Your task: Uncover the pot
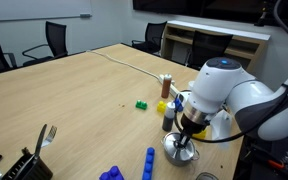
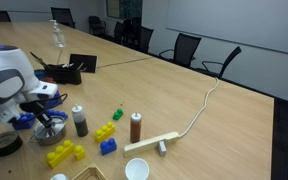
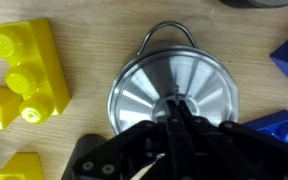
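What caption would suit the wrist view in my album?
Seen from above, the tool hangs over the centre of a round steel lid, yellow blocks alongside.

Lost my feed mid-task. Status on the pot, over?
Gripper down at lid centre, grip unclear. Lid on pot, not lifted. Yellow blocks close by, none over the lid.

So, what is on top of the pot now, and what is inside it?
A flat steel lid covers the pot, and the gripper is down at the lid's centre. The lid hides the inside, so its contents cannot be seen.
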Motion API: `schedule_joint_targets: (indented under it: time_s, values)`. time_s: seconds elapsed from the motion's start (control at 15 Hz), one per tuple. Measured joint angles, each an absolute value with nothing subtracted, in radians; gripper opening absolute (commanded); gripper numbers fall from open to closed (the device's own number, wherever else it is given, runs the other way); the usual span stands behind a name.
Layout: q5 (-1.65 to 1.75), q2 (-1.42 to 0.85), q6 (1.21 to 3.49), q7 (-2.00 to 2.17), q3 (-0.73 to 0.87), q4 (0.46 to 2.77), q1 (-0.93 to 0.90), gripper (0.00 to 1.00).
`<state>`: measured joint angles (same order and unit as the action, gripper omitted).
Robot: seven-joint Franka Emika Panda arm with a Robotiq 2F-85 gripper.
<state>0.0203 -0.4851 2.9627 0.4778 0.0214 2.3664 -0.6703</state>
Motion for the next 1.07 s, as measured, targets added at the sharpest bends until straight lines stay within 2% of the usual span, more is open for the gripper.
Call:
schedule_joint_targets:
  time_s: [0.6, 1.07]
  values:
    - [0.021, -0.396, 2.927, 0.51, 0.06, 2.4, -0.738, 0.01]
    - [0.207, -0.327, 2.732, 0.476, 0.056, 2.304, -0.746, 0.01]
